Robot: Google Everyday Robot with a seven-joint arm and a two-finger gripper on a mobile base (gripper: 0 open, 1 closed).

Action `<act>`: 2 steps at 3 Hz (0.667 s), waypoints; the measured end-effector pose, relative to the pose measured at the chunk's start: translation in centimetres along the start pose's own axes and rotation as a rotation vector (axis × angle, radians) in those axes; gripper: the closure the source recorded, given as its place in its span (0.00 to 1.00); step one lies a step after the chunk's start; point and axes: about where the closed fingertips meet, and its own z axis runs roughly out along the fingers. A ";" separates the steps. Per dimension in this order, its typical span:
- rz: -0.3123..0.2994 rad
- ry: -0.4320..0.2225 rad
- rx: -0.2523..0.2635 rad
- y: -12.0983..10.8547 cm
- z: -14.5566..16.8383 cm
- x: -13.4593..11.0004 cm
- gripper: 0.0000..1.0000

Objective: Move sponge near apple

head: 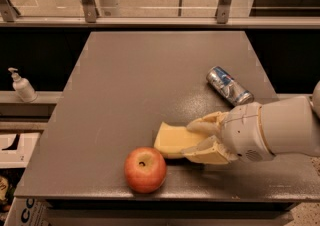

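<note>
The pale yellow sponge (172,140) lies low over the grey table (150,80), near its front edge. Its left end is just right of the red-orange apple (145,169), almost touching it. My gripper (196,137) comes in from the right and is opening around the sponge's right end, one finger (206,125) above and one below. The sponge's right part is hidden between the fingers. The apple stands upright at the table's front edge, stem dimple up.
A silver-blue soda can (230,86) lies on its side at the right of the table, behind my arm. A white pump bottle (22,86) stands on a ledge at the left. Glass railing posts run along the back edge.
</note>
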 end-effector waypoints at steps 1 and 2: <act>-0.001 0.005 -0.001 -0.1 -0.1 0.0 0.13; 0.000 0.008 -0.002 -0.1 -0.2 0.1 0.00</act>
